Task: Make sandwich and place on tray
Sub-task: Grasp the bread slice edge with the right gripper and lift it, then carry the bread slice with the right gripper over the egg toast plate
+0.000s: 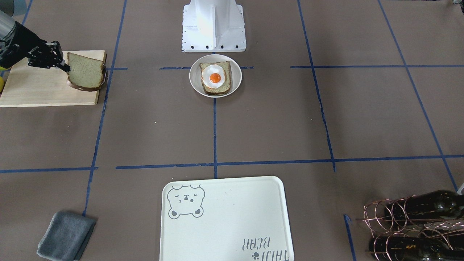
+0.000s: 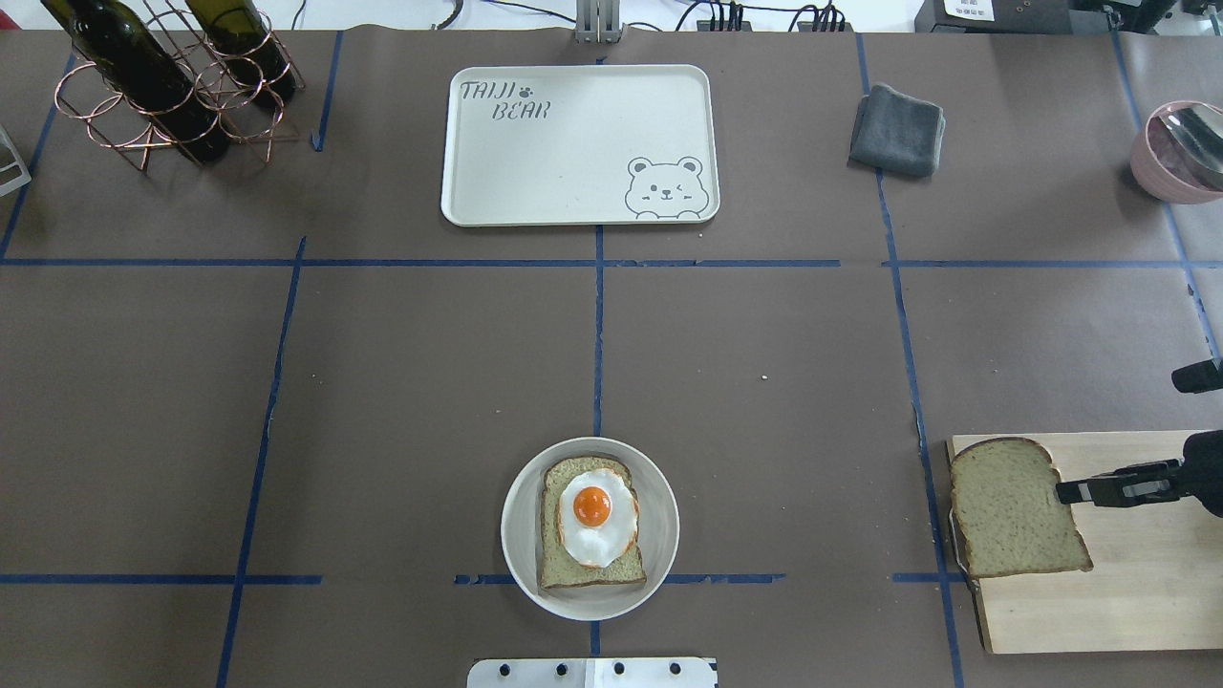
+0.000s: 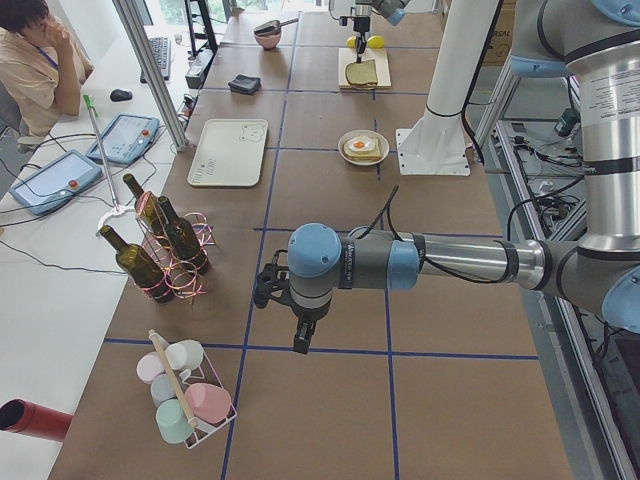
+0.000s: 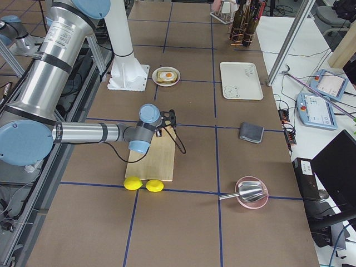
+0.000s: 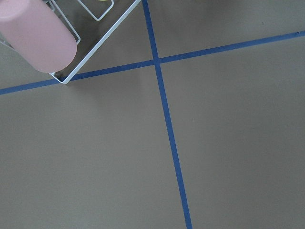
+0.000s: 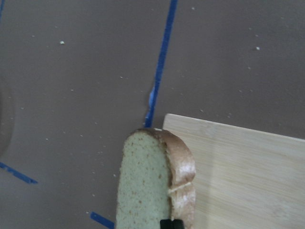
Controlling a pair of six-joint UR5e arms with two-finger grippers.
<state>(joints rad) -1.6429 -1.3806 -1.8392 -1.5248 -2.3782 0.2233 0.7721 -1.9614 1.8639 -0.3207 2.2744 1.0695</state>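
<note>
A slice of brown-crusted bread [image 1: 214, 90] lies on the small round whitish plate [image 1: 235, 78] near the robot's base, with a white fried egg [image 1: 214, 77] with an orange yolk on top; the egg also shows in the overhead view [image 2: 594, 511]. My right gripper [image 2: 1070, 492] is shut on the second bread slice [image 2: 1013, 506], holding it tilted over the inner end of the wooden cutting board [image 2: 1127, 592]. The slice shows its flat face and the crust along one side in the right wrist view [image 6: 152, 186]. The cream tray [image 2: 573, 143] with the bear drawing is empty. My left gripper [image 3: 300, 340] hangs far off; it is empty, but I cannot tell whether it is open or shut.
A folded grey cloth [image 2: 898, 129] lies right of the tray. A copper wire rack with wine bottles [image 2: 162, 86] stands at the far left. A pink bowl [image 2: 1170, 153] is at the far right. Two lemons [image 4: 142, 183] sit beyond the board. A cup rack [image 3: 185, 395] is near my left arm.
</note>
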